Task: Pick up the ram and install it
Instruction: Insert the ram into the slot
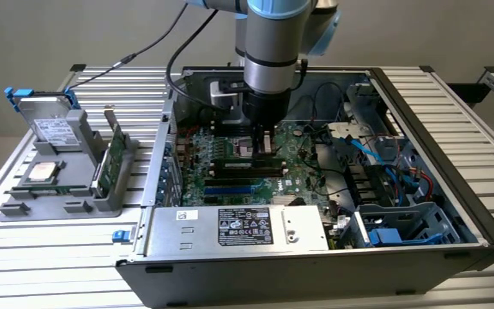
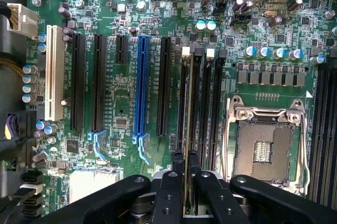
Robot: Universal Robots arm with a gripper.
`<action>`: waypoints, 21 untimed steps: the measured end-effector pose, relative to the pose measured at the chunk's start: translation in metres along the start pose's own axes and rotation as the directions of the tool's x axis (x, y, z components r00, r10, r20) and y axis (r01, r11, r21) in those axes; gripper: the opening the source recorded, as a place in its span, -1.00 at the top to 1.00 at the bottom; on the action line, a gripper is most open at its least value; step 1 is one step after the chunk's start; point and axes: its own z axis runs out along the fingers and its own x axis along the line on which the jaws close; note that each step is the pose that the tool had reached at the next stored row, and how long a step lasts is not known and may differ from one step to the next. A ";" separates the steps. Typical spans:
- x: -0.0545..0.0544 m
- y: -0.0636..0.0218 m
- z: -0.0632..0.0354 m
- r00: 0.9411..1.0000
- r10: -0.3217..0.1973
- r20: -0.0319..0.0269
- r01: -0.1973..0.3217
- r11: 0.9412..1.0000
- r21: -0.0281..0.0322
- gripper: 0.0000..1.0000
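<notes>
While the gripper [image 2: 185,174] hangs low over the motherboard [image 2: 120,109] inside the open computer case [image 1: 316,280], its fingers are clamped on the ram [image 2: 186,103] (seen edge-on from the wrist). The ram lies along a black memory slot beside the processor socket [image 2: 266,148]; whether it is seated, I cannot tell.
</notes>
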 end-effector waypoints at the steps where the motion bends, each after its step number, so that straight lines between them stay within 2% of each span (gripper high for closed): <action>1: 0.000 0.0000 0.0001 1.000 0.000 0.000 0.000 1.000 0.000 0.73; 21: 0.002 -0.0015 0.0044 1.000 -0.003 0.000 0.003 1.000 0.000 0.73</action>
